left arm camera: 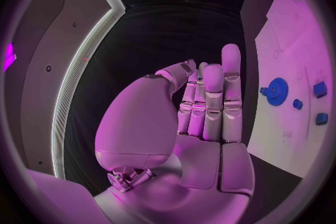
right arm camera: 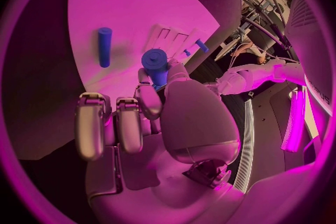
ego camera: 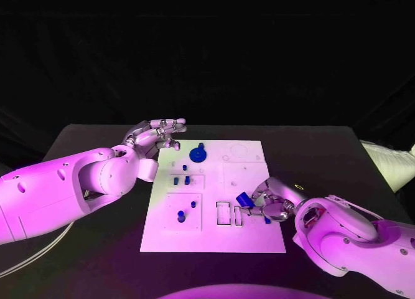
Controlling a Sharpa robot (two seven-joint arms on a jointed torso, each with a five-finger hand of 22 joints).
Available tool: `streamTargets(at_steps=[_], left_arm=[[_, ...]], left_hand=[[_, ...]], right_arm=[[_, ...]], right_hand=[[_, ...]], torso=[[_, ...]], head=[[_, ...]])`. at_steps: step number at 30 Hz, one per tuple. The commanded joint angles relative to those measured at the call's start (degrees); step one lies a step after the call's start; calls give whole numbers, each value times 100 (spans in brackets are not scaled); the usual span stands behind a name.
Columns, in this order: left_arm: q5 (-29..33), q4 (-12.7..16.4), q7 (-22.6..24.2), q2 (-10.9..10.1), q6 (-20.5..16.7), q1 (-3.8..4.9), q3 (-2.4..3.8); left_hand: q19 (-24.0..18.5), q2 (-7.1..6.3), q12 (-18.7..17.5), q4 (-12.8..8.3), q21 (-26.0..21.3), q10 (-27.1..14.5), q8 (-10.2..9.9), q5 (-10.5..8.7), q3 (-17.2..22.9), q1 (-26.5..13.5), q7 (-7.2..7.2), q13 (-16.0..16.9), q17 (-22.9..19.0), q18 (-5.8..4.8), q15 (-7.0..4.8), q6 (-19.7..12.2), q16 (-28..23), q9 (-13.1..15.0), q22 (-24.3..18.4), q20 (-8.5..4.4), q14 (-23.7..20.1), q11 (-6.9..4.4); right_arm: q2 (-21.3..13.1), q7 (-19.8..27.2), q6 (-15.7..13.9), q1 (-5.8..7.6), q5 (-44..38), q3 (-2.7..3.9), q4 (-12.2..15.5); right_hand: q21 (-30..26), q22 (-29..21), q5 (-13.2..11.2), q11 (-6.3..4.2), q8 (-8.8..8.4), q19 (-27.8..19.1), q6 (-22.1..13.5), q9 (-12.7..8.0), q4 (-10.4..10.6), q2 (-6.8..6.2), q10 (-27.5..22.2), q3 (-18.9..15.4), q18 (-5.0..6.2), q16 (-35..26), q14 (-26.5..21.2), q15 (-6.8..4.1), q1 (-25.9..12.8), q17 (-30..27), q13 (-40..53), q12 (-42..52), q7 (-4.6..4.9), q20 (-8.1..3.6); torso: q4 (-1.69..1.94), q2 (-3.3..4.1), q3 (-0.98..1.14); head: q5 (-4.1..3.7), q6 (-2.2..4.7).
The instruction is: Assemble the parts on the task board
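My right hand (ego camera: 268, 202) hovered over the near right part of the task board (ego camera: 247, 237), just beside the two narrow slots (ego camera: 231, 214) cut into it. Between thumb and a finger I pinched a short blue cylinder (ego camera: 245, 200); my wrist camera showed that same cylinder (right arm camera: 155, 63) standing up from my fingertips, my other fingers (right arm camera: 91, 123) curled down beside it. A second blue peg (right arm camera: 104, 46) lay flat on the board beyond my right hand (right arm camera: 150, 117), apart from it.

My left hand (ego camera: 156, 135) hung at the board's far left corner, over the black table (ego camera: 91, 140) just off the board's edge. Its fingers (left arm camera: 212, 102) were drawn together and bent in toward the thumb, and I held nothing in that hand (left arm camera: 185, 123).

On the board, a blue gear (ego camera: 199, 153) sat near the far left corner, close to my left hand; my left wrist camera caught the same gear (left arm camera: 276, 91). Nearer the middle of the board's left side stood two small blue pegs (ego camera: 181, 180) side by side. Further toward the near edge, on the left side, two more small blue pieces (ego camera: 181, 215) stood in a square outline.
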Motion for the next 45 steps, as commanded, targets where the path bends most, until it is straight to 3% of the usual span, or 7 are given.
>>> streamTargets(at_steps=[1, 26, 29, 32, 36, 41, 45], left_arm=[[12, 26, 15, 9, 122, 0, 3], [12, 64, 13, 12, 129, 0, 2], [12, 66, 12, 11, 129, 0, 2], [12, 67, 10, 10, 127, 0, 2], [12, 68, 9, 8, 125, 0, 2], [12, 67, 8, 6, 124, 0, 2], [12, 65, 7, 5, 126, 0, 2]], left_hand=[[-41, 45, 30, -19, -38, -48, 26, 21, -19, -16, 17, 9, -18, 108, -3, -7, -30, -9, -6, 4, -59, -7], [-41, 45, 30, -19, -38, -48, 26, 21, -19, -16, 17, 9, -18, 108, -3, -7, -30, -9, -6, 4, -59, -7], [-41, 45, 30, -19, -38, -48, 26, 21, -19, -16, 17, 9, -18, 108, -3, -7, -30, -9, -6, 4, -59, -7], [-41, 45, 30, -19, -38, -48, 26, 21, -19, -16, 17, 9, -18, 108, -3, -7, -30, -9, -6, 4, -59, -7], [-41, 45, 30, -19, -38, -48, 26, 21, -19, -16, 17, 9, -18, 108, -3, -7, -30, -9, -6, 4, -59, -7], [-45, 45, 36, -21, -43, -60, 25, 21, -27, -24, 22, 8, -23, 107, 0, -15, -30, -11, -9, 5, -67, -3], [-45, 45, 36, -21, -43, -60, 25, 21, -27, -24, 22, 8, -23, 107, 0, -15, -30, -11, -9, 5, -67, -3]], right_arm=[[90, -28, 41, 5, 445, 3, 19], [682, -128, 671, 8, 504, -3, -269], [700, -136, 620, 8, 411, -3, -297], [713, -143, 548, 8, 290, -3, -324], [724, -143, 490, 8, 171, -3, -350], [734, -131, 448, 8, 45, -3, -352], [734, -111, 385, 7, -5, -3, -321]], right_hand=[[30, 434, 32, -169, 25, 197, 71, 115, 25, 316, 243, 18, -54, 31, 494, -38, 329, 949, 1446, 898, -43, -34], [27, 442, 158, -221, 78, 196, 263, 315, 248, 396, 271, -333, -53, 30, 493, -79, -544, 952, 1475, 818, -115, -68], [19, 434, -147, -226, 67, 192, 270, 351, 245, 408, 269, -465, -51, 24, 491, -82, -757, 942, 1473, 791, -122, -72], [-7, 404, -1021, -223, 43, 177, 250, 397, 249, 387, 240, -724, -44, 6, 484, -83, -1148, 910, 1431, 693, -118, -73], [-63, 337, -1698, -195, -8, 145, 179, 443, 262, 215, 166, -882, -29, -26, 472, -61, -1448, 856, 1327, 488, -91, -58], [-98, 303, -1854, -173, -53, 127, 119, 496, 277, -197, 90, -669, -20, -52, 464, -40, -1797, 819, 1222, 276, -64, -37], [-94, 313, -1833, -173, -60, 131, 118, 522, 273, -268, 96, -512, -22, -49, 466, -37, -1821, 828, 1231, 274, -63, -33]], torso=[[6, 3, -5], [0, 13, 4], [5, 11, 2], [1, 9, 1], [0, 9, 1], [-4, 8, 2], [-2, 11, 4]], head=[[1, -3], [65, -33], [62, -31], [65, -30], [70, -32], [73, -29], [65, -29]])
